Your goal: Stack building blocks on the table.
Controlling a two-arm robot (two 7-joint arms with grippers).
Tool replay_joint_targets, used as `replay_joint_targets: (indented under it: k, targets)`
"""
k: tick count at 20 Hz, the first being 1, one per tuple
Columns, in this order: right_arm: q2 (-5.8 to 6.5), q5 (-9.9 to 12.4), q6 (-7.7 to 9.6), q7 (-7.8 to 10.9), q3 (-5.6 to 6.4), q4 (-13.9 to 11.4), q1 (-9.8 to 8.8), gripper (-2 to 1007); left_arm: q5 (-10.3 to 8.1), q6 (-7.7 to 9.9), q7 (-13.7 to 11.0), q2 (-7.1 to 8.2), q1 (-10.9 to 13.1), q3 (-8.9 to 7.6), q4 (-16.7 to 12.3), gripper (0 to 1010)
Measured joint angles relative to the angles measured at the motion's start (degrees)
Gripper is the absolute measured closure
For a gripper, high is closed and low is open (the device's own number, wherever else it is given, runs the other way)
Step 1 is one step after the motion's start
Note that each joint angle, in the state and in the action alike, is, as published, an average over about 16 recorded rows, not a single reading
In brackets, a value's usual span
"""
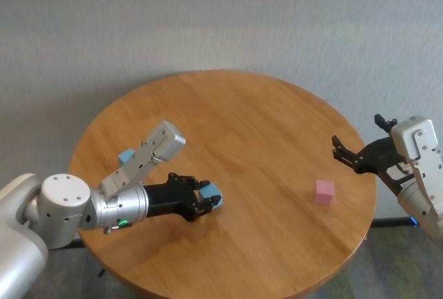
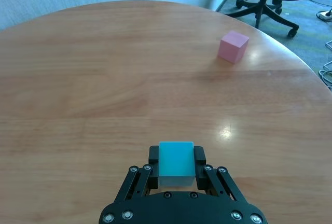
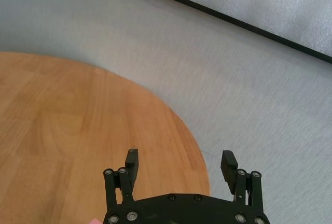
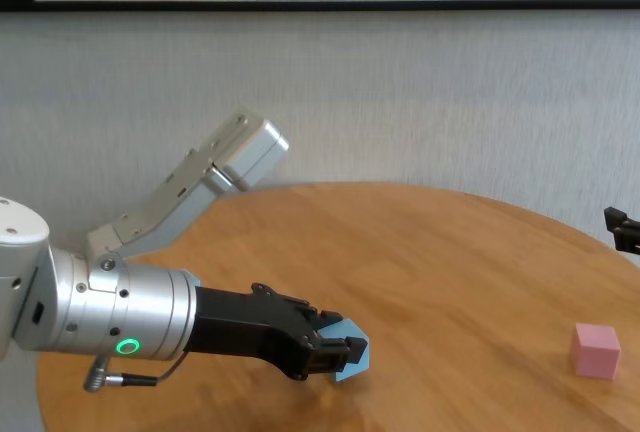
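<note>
Right now my left gripper pinches a light blue block between its black fingers, low over the middle of the round wooden table — in the chest view the block sits just above the wood, and I cannot tell whether it touches. Behind that arm, toward the table's left edge, I see a second light blue block partly hidden by the arm's grey housing. Well ahead of the left gripper and off to its right, the pink block stands alone on the table, square on its base; the left wrist view shows it near the far rim with bare wood between it and the held cube. My right gripper hangs at the table's right edge, beyond the pink block and apart from it — fingers spread wide, nothing between them.
</note>
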Motion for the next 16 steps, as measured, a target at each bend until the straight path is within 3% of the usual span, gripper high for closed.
replay_joint_targets:
  k: [10, 16]
  targets:
    - [0.0, 0.0, 0.0, 0.0, 0.0, 0.0, 0.0, 0, -0.46, -0.58, -0.2, -0.71, -0.2, -0.12, 1.2, 593]
    - [0.0, 0.0, 0.0, 0.0, 0.0, 0.0, 0.0, 0, -0.53, -0.68, -0.2, -0.73, -0.1, -0.17, 1.2, 494]
